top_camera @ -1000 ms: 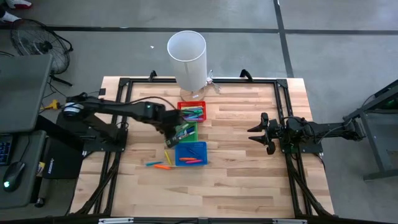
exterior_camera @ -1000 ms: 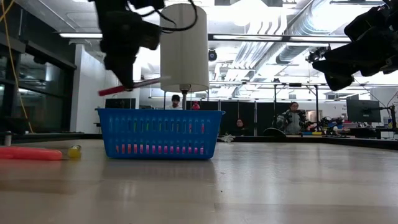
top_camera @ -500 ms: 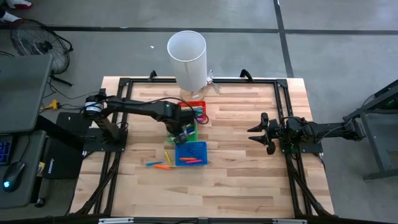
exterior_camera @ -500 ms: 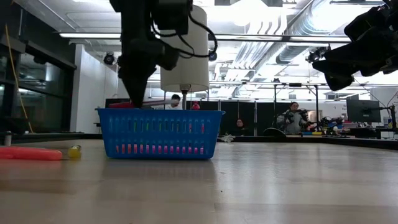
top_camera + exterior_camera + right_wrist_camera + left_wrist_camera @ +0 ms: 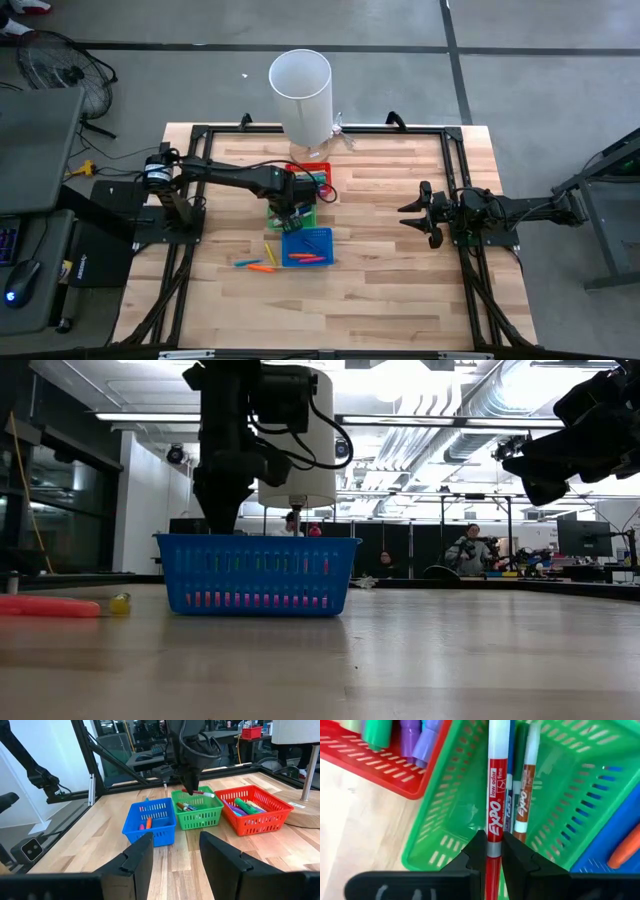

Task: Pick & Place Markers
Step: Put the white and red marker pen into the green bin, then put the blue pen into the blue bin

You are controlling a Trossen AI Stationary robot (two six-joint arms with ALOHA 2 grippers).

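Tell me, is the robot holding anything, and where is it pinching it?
The left gripper pinches a red marker near one end, over the green bin.

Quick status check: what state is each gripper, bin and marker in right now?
Left gripper: shut on red Expo marker, over green plastic bin.
Right gripper: open, idle at the table's right.
Red plastic bin: holds markers.
Blue plastic bin: holds orange markers.
Loose markers on table: not yet binned.
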